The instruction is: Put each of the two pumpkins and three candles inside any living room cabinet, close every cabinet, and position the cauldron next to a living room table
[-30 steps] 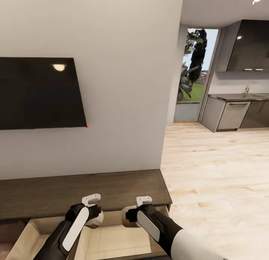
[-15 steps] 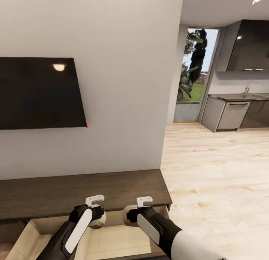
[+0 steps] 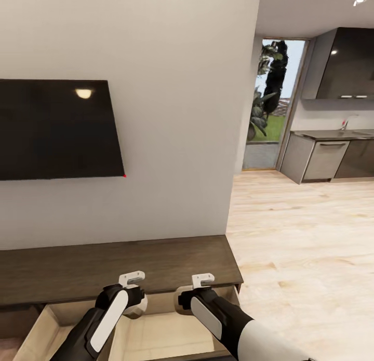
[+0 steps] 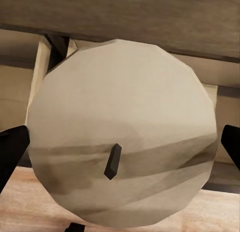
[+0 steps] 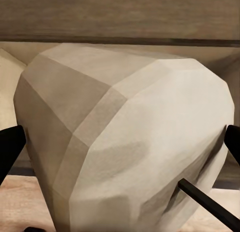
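Both arms reach forward over the open drawer [image 3: 156,335] of the long dark-brown cabinet [image 3: 114,267], whose pale beige inside shows below the wooden top. The left gripper [image 3: 136,306] is clamped on a candle [image 4: 120,142] — in the left wrist view the stubby grey-beige cylinder faces end-on, its round top with a short dark wick in the middle, and a black fingertip [image 4: 11,149] presses at each side of it. In the head view this candle [image 3: 137,305] is a pale lump just under the white wrist bracket, held above the drawer's back part, close to the edge of the cabinet top. The right gripper [image 3: 182,305] likewise grips a second candle [image 5: 125,147], seen in the right wrist view as a faceted beige block tilted on its side, its thin dark wick poking out toward the lower corner, with black fingertips [image 5: 10,147] at both flanks. In the head view that second candle [image 3: 182,298] sits just beside the first, the two held near each other but apart, over the same drawer. Behind the cabinet a pale wall carries a dark television [image 3: 54,130]. To the right, light wooden flooring [image 3: 301,236] runs to a glass door [image 3: 272,104] with greenery outside — and to grey kitchen units [image 3: 324,158] beyond.
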Controlling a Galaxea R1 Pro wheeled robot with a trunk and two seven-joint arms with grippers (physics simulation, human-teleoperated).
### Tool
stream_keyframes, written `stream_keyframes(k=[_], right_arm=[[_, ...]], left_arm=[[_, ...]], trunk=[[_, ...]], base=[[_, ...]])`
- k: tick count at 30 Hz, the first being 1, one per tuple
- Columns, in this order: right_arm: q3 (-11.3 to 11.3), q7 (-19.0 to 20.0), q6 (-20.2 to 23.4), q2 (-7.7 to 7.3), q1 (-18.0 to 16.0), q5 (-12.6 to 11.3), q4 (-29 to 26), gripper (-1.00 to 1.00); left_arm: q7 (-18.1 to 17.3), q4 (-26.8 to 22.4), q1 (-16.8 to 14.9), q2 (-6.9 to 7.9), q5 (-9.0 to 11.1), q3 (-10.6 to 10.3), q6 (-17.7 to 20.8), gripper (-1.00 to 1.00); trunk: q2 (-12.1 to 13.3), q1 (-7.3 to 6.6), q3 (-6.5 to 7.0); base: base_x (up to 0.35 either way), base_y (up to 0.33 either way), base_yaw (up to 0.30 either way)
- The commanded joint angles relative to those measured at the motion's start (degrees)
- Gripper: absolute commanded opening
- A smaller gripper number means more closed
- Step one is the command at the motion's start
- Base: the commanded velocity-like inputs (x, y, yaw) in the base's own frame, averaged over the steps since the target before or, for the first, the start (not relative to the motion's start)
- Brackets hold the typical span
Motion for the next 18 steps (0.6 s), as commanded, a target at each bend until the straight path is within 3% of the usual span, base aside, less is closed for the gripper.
stream_keyframes(k=[1,6,18], right_arm=[[0.24,-0.45,0.26,0.0,-0.08,-0.31,-0.06,-1.0],[0.21,-0.46,0.51,0.0,-0.08,-0.32,-0.16,-1.0],[0.24,-0.38,0.4,0.0,-0.11,-0.1,-0.98,-1.0]], left_arm=[[0.7,-0.07,-0.05,0.07,0.49,-0.2,0.09,-1.0],[0.7,-0.07,-0.02,-0.02,0.46,-0.26,0.09,-1.0],[0.7,-0.11,-0.04,-0.06,0.45,-1.26,0.09,-1.0]], trunk=[[-0.05,0.01,-0.07],[-0.05,0.01,-0.07],[-0.05,0.01,-0.07]], base=[[0.085,0.171,0.0],[0.091,0.14,0.0],[0.067,0.011,0.0]])
